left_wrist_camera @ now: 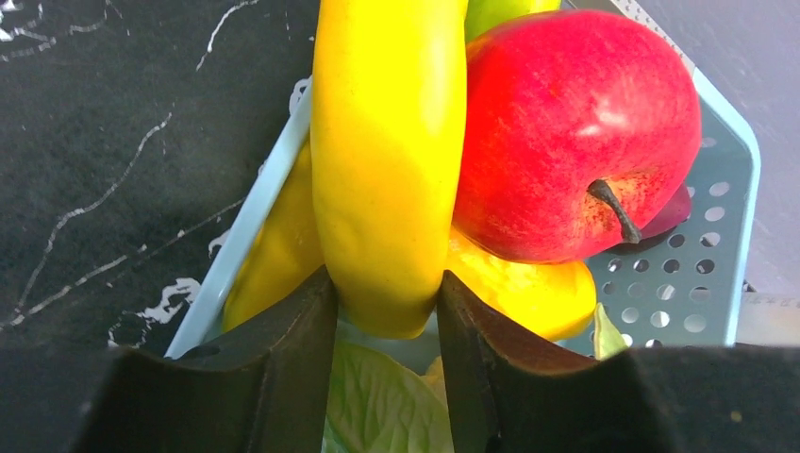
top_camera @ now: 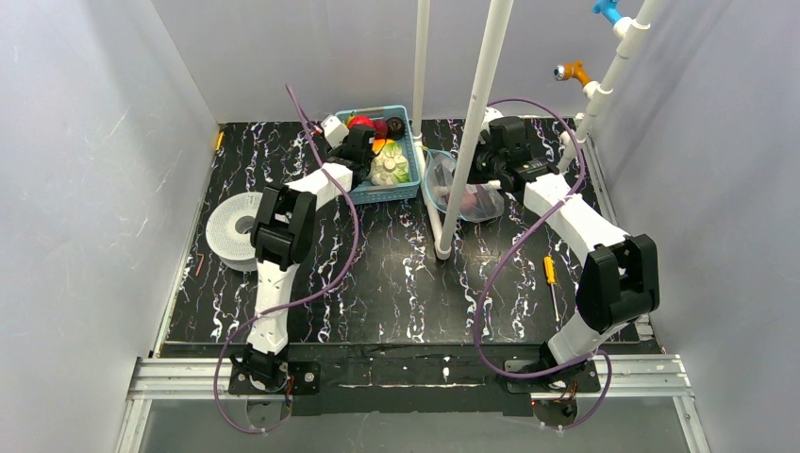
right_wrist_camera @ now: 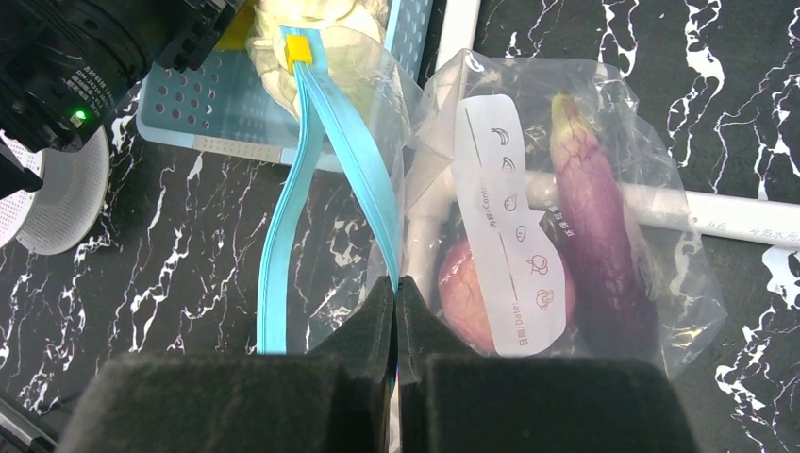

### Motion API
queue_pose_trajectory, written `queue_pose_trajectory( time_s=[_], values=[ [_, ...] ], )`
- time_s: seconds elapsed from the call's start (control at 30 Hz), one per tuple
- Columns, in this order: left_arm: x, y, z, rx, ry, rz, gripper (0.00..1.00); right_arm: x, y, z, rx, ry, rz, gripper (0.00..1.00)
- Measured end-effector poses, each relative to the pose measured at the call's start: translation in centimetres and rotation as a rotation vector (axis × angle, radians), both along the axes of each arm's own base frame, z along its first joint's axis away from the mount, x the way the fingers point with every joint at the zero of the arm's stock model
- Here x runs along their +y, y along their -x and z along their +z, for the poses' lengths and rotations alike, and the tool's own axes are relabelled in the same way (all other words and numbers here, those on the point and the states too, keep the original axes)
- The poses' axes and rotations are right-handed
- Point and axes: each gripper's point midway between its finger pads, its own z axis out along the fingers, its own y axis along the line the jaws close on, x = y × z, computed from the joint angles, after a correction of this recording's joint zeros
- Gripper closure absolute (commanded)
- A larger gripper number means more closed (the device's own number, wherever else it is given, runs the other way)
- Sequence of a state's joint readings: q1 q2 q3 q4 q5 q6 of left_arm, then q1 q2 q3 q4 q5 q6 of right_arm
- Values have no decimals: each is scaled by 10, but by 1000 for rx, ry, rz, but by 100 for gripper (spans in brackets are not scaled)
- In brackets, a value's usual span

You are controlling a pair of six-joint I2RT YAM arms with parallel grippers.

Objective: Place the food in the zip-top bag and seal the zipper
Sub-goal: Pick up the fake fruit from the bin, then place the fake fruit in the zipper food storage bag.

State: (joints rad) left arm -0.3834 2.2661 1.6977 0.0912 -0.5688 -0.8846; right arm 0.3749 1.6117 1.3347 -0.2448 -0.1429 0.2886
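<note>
White pole (top_camera: 469, 142) crosses zip-top bag (right_wrist_camera: 660, 189), left gripper (left_wrist_camera: 387, 311) clamps banana (left_wrist_camera: 387, 142), right gripper (right_wrist_camera: 396, 293) pinches zipper (right_wrist_camera: 351, 156).

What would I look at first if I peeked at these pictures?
The big yellow banana jumps out, pinched in the left gripper at the edge of the blue basket, with a shiny red apple beside it. On the other side, the right gripper pinches the clear zip-top bag at its blue zipper. A purple eggplant already lies inside.
</note>
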Motion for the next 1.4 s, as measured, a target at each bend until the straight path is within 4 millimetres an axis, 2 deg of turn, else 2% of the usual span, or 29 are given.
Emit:
queue_pose_trajectory(
  time_s=[0.2,0.33,0.43,0.57,0.67,0.8,0.9,1.07,1.17,1.23,1.4],
  values=[
    [2,-1,6,-3,-65,-44,87,-3,-2,0,0,0,-7,99],
    [5,12,27,-13,-97,-97,92,-3,-1,0,0,-2,-5,99],
    [6,29,67,-54,-91,-142,95,-2,-1,1,-1,-3,-5,99],
    [0,52,147,-164,-40,-229,100,-3,0,3,-6,-4,-5,99],
    [-8,76,202,-236,4,-321,100,-4,1,8,-17,-8,-5,99],
    [-30,108,235,-255,62,-523,100,-4,4,17,-35,-17,-3,99],
    [-59,132,238,-222,123,-739,100,-3,5,21,-41,-24,5,99],
    [-94,164,223,-148,239,-983,100,-2,6,21,-39,-30,14,99],
    [-111,175,214,-146,351,-1062,100,-1,7,21,-37,-32,17,99],
    [-120,181,199,-109,440,-1089,100,0,7,21,-37,-34,20,99],
    [-144,178,162,25,638,-1124,100,0,8,21,-36,-35,22,99]
  ],
)
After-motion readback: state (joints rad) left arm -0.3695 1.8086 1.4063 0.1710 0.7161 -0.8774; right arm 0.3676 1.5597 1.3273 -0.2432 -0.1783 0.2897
